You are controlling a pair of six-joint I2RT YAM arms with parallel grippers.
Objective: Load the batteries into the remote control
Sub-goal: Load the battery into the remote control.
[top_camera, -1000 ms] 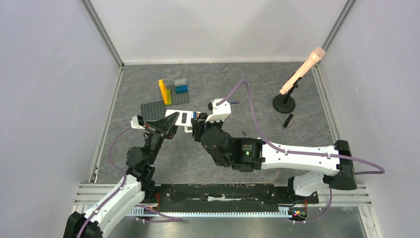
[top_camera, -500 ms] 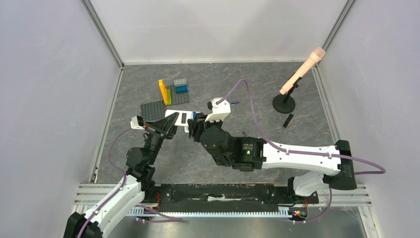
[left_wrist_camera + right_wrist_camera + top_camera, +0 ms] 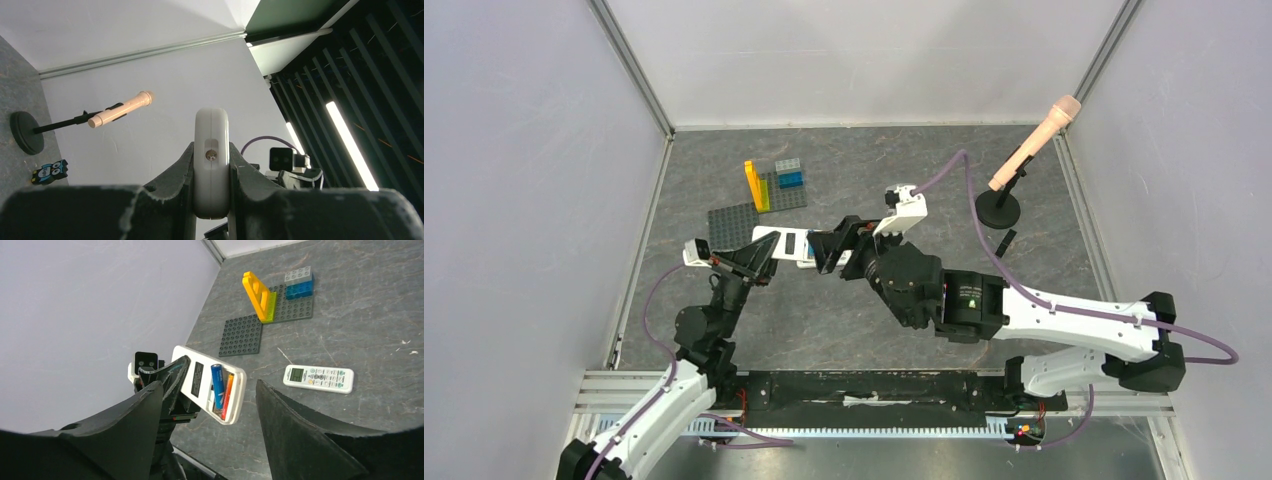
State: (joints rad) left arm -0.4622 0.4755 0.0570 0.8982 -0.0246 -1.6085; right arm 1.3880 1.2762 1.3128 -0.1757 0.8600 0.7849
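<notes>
As the remote (image 3: 204,391) is judged light, rigid and slick, it is clamped across its thickness by the left pincer (image 3: 759,256); a red cell (image 3: 227,395) is seated in its bay, a blue cell sits askew, not yet pressed in. The right pincer (image 3: 835,250) is spread wide, empty.

Top cam: high at rear, looks down on whole counter (image 3: 794,320). L wrist: close-up, faces wall (image 3: 165,75). R wrist: looks down. All share held remote (image 3: 786,243).

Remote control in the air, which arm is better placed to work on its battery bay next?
Probably the right. The left gripper is shut on the remote control, steadying it. The right gripper is open, empty, and faces the open bay holding the blue battery and red battery.
</notes>
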